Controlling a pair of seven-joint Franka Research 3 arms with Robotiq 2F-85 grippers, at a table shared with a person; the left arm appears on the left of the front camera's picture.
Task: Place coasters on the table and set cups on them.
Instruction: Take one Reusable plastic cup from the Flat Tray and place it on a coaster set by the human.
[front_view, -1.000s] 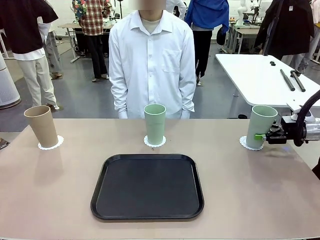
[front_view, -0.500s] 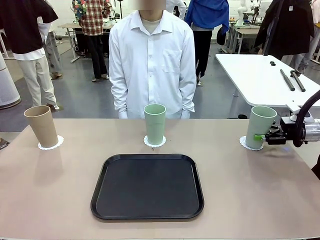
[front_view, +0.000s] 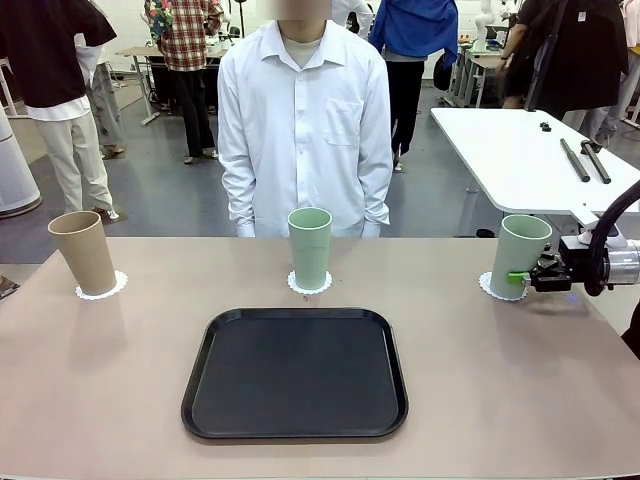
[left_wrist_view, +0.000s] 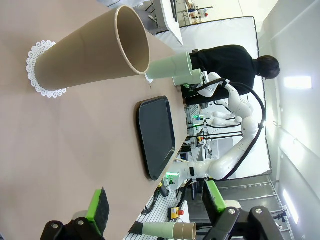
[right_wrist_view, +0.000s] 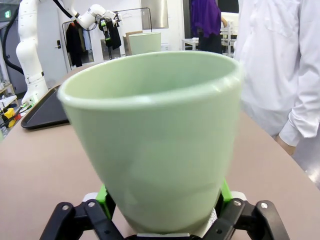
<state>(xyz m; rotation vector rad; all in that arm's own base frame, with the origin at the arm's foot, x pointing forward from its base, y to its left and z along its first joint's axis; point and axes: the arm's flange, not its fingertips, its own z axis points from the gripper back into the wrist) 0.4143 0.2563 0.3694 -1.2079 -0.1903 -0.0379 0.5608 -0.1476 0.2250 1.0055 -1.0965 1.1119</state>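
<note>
A: Right mint cup (front_view: 522, 255) sits on its coaster (front_view: 497, 290) at right-centre of the front view, a bit tilted. Right gripper (front_view: 524, 274) is at its base, pads either side (right wrist view: cup (right_wrist_view: 150, 145) between the green pads (right_wrist_view: 103, 194), jaws look partly spread, contact unclear). I can't say whether it's let go.

B: How to finish?

A: Open fully, back straight out to the right along the table (front_view: 100, 380), no lift, so the cup doesn't tip or drag the doily.

B: Others?

A: Tan cup (front_view: 82, 252) far left, middle mint cup (front_view: 309, 246) centre, both on coasters. Left gripper (left_wrist_view: 155, 210) is wide open, empty.

B: Versus earlier?

A: Cup about as tilted, right gripper a touch more open.
</note>
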